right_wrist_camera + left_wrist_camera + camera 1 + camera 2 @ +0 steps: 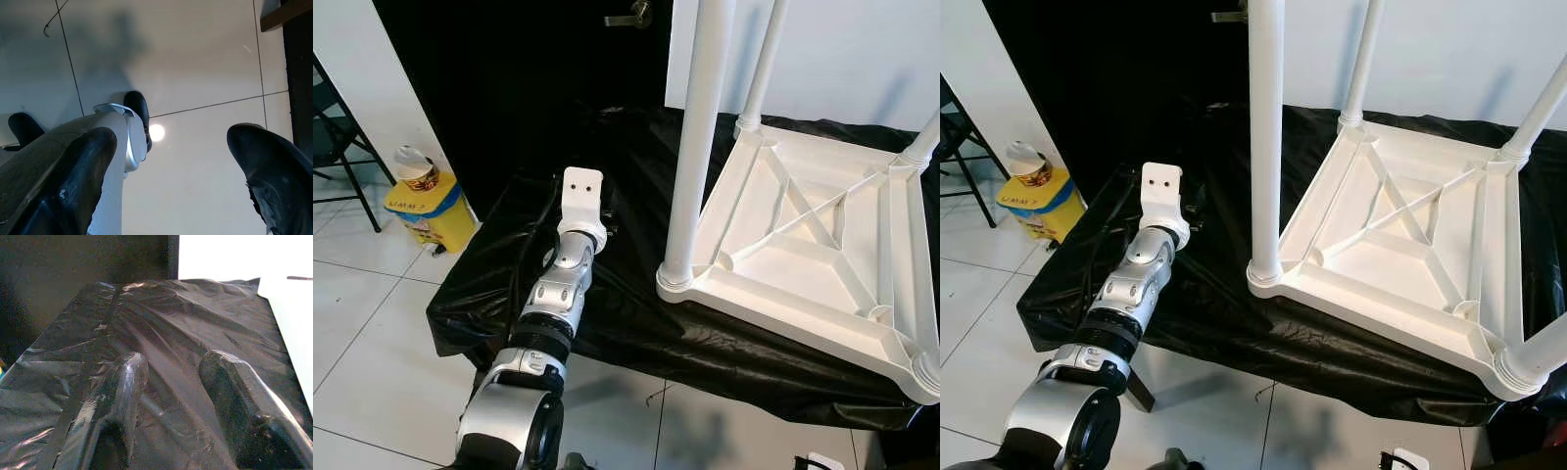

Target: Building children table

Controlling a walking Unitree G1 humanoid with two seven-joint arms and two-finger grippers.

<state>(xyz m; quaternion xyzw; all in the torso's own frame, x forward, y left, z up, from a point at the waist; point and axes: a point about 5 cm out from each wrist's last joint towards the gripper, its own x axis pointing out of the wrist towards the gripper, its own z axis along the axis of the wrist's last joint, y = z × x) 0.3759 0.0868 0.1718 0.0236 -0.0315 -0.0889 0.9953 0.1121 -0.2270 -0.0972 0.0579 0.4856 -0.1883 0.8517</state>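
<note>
Children's table [803, 235], white plastic, lies upside down on the bench [607, 323], which is draped in black plastic sheeting; its ribbed underside faces up and its legs stand upward. Nearest leg [697, 137] rises from the corner closest to the left arm; a second leg [762, 64] stands at the far corner, a third [1536, 108] at the far right corner, and the right eye view also catches a fourth leg [1538, 357] at the near right corner. Table's near corner sits close to the bench's front edge

Left eye view takes in a door handle [631, 15] on the dark door behind; both eye views show a yellow bin [431, 208] on the tiled floor [372, 333] off the bench's left end, with a folding chair [337, 137] beyond it

Open black sheeting lies between the left arm and the table's nearest leg. Left arm reaches over the bench's front-left edge, white wrist housing on top

Left wrist view: left hand [171, 377] hovers low over the wrinkled sheeting, fingers moderately apart, holding nothing; whether the tips touch the sheet I cannot tell

Right wrist view: right hand [171, 156] hangs toward the floor tiles, fingers wide apart, empty, with the robot's own leg and foot below
</note>
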